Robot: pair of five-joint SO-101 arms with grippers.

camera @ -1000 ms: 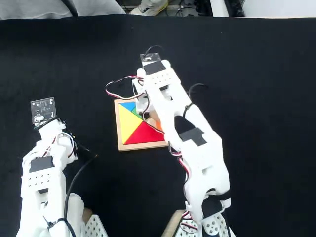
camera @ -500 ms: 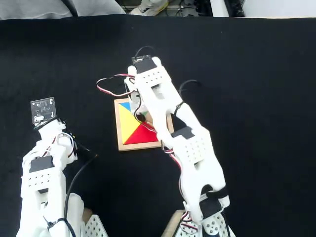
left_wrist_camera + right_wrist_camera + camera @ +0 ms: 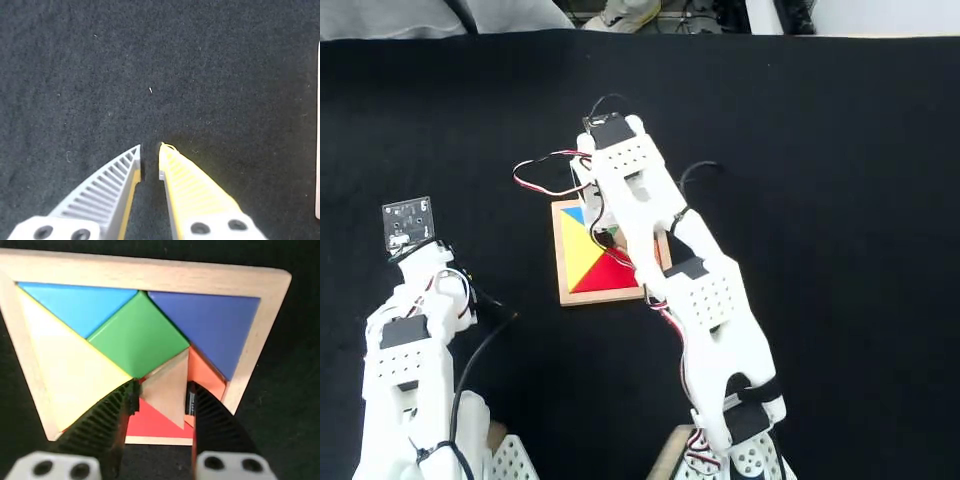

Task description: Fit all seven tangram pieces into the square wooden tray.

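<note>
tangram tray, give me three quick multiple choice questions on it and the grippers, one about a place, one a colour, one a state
1. Where does the green square lie?
A. on the bare cloth
B. in the tray, between the light blue triangle and the dark blue triangle
C. stacked on a red piece

2. What colour is the held triangle in the right gripper?
A. yellow
B. tan
C. green

3. What is the left gripper holding?
A. nothing
B. an orange piece
C. a cable

Answers:
1 B, the green square touches both blue triangles inside the wooden rim.
2 B, the held triangle between the black fingers is plain tan.
3 A, nothing lies between its fingers above the black cloth.
</note>
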